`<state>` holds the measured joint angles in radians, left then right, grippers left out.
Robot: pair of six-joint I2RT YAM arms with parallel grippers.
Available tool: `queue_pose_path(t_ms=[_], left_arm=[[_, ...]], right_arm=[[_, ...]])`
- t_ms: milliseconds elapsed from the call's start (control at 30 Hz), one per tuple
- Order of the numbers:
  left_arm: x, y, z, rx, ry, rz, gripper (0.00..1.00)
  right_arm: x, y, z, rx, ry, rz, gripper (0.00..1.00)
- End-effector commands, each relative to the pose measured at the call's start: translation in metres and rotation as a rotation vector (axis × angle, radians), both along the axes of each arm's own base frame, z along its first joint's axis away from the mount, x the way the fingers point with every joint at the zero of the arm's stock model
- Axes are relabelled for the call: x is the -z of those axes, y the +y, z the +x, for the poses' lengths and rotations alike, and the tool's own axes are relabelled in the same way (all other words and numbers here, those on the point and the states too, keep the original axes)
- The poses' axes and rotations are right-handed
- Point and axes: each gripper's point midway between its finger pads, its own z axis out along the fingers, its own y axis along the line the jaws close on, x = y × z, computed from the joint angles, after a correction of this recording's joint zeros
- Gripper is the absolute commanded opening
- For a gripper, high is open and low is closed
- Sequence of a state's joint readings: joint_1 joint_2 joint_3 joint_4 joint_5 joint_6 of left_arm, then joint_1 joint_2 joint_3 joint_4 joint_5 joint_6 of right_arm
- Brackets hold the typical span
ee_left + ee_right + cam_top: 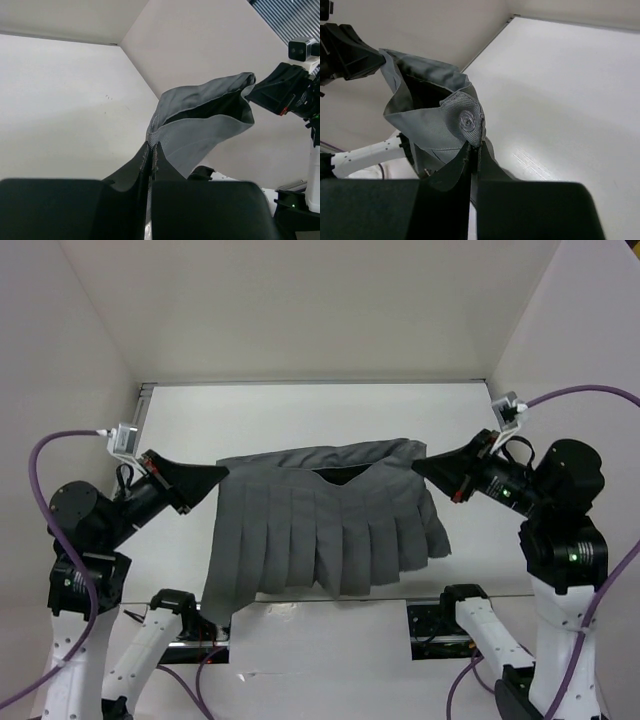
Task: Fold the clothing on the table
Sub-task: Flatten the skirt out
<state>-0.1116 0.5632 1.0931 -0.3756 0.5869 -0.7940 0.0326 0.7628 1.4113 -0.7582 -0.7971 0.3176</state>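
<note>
Spanning most of the top view, the white table [300,420] lies under a grey pleated skirt [320,535]. The skirt is stretched by its waistband [345,462] between the two arms, over the table's near half, hem [330,590] toward the bases.

Left gripper [222,473] is pinched tight on the left waistband corner, right gripper [418,466] likewise on the right corner. Both wrist views show cloth clamped between closed jaws.

Handling, my read: light, limp, no stiffness. It sags in the middle and the pleats will shift, so hold at the waistband corners, where the seam is thickest, and keep tension even.

Unclear: whether the hem rests on the table or hangs free — can't tell from above. The back layer is mostly hidden behind the front. The lower left corner seems to run past the near table edge.
</note>
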Motion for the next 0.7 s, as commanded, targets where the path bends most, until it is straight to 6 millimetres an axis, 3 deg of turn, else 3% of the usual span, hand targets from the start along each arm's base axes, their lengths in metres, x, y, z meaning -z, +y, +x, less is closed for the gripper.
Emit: queue_pose_path(t_ms=[0,67,100,133,200,233,300,333,400,433,467,500,533,600,667], left_arm=[[0.013,0.000,0.037,-0.033,0.098,-0.015,0.00],[0.042,0.000,0.076,-0.059,0.201,-0.003,0.00],[0.062,0.000,0.091,-0.068,0.245,0.010,0.00],[0.081,0.002,0.120,-0.091,0.289,0.025,0.00],[0.106,0.004,0.148,-0.108,0.337,0.056,0.00],[0.125,0.005,0.175,-0.126,0.394,0.074,0.00],[0.144,0.009,0.202,-0.138,0.428,0.115,0.00],[0.160,0.011,0.228,-0.162,0.471,0.137,0.00],[0.180,0.015,0.251,-0.176,0.518,0.154,0.00],[0.207,0.015,0.269,-0.182,0.570,0.165,0.00],[0.210,0.020,0.284,-0.201,0.574,0.165,0.00],[0.233,0.020,0.298,-0.199,0.609,0.170,0.00],[0.237,0.018,0.306,-0.206,0.624,0.145,0.03],[0.249,0.023,0.325,-0.236,0.624,0.116,0.18],[0.252,0.026,0.335,-0.262,0.624,0.100,0.21]], right_arm=[[0.012,0.004,0.040,-0.009,0.129,0.041,0.00],[0.029,0.006,0.064,-0.001,0.217,0.078,0.00],[0.053,0.006,0.089,0.014,0.308,0.089,0.00],[0.060,0.005,0.106,0.031,0.320,0.095,0.00],[0.080,0.001,0.136,0.081,0.396,0.094,0.00],[0.106,-0.002,0.165,0.120,0.471,0.081,0.00],[0.125,-0.007,0.194,0.175,0.551,0.076,0.00],[0.158,-0.006,0.215,0.180,0.657,0.064,0.00],[0.176,-0.009,0.239,0.200,0.688,0.041,0.00],[0.205,-0.014,0.259,0.245,0.731,0.019,0.01],[0.210,-0.018,0.273,0.283,0.730,0.014,0.09],[0.220,-0.024,0.285,0.325,0.727,-0.002,0.22],[0.243,-0.033,0.298,0.388,0.755,-0.022,0.28],[0.246,-0.039,0.313,0.433,0.726,-0.034,0.53],[0.247,-0.045,0.324,0.480,0.670,-0.088,0.55]])
